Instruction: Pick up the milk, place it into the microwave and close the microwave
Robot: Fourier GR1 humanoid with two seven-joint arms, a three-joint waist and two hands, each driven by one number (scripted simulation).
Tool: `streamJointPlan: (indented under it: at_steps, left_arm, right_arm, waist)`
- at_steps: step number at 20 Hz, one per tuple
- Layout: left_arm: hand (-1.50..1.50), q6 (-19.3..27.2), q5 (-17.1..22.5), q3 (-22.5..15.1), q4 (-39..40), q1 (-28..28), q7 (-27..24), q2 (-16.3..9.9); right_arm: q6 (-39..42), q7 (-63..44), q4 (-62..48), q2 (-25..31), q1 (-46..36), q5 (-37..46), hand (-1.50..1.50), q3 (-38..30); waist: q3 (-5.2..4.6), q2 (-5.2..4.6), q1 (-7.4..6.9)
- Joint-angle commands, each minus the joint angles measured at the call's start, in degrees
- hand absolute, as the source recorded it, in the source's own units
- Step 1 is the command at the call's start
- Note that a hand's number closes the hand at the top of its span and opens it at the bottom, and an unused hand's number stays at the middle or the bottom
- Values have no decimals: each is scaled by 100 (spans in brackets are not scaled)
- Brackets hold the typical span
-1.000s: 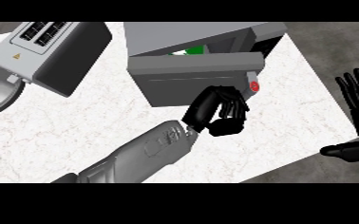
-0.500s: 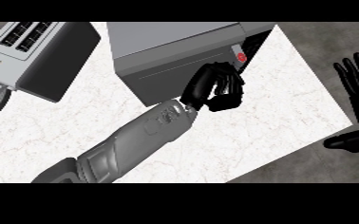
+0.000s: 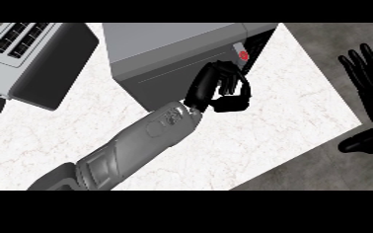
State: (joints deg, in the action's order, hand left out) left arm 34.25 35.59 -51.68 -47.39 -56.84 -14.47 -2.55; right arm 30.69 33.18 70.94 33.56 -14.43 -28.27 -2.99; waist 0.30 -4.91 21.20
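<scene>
Left hand [image 3: 218, 90]: black, at the end of a grey forearm [image 3: 138, 140] that comes up from the lower left edge; its fingers are bent and lie against the front of the microwave, near the door's right end. It holds nothing that I can see; whether the fingertips hook the door's edge, I cannot tell.
Right hand [image 3: 360, 69]: at the far right edge, off the bench, fingers straight and pointing up, resting open with nothing in it; a dark part of the same hand shows lower down by the same edge.
Bench [image 3: 241, 143]: white marbled top, with a dark floor showing beyond its right and lower corner.
Microwave [image 3: 175, 54]: grey box standing on the bench past the left hand, its door looking shut or nearly so; a small red button [image 3: 243, 56] sits on the panel at its right end, just above the hand.
Milk: not visible anywhere on the bench; nothing shows through the door.
Toaster [image 3: 36, 59]: grey, with slots on top, at the far left, apart from the microwave.
</scene>
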Motion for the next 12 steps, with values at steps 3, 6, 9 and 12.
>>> streamJointPlan:
  at_steps: [3,6,9,12]
  left_arm:
    - [150,39,97,75,192,-579,-15,242]
    - [150,123,177,44,168,-537,-24,241]
    - [150,188,219,23,170,-509,-55,241]
    - [150,229,284,2,167,-582,-21,242]
  right_arm:
    - [597,-61,108,114,-140,-193,-150,176]
    - [701,-144,345,269,-309,-79,-150,297]
    - [1052,-148,671,376,-425,17,150,554]
    - [1300,-230,1005,436,-507,-33,150,753]
  waist:
    - [9,-49,152]
    - [-4,-37,167]
    - [5,-28,142]
    - [9,24,214]
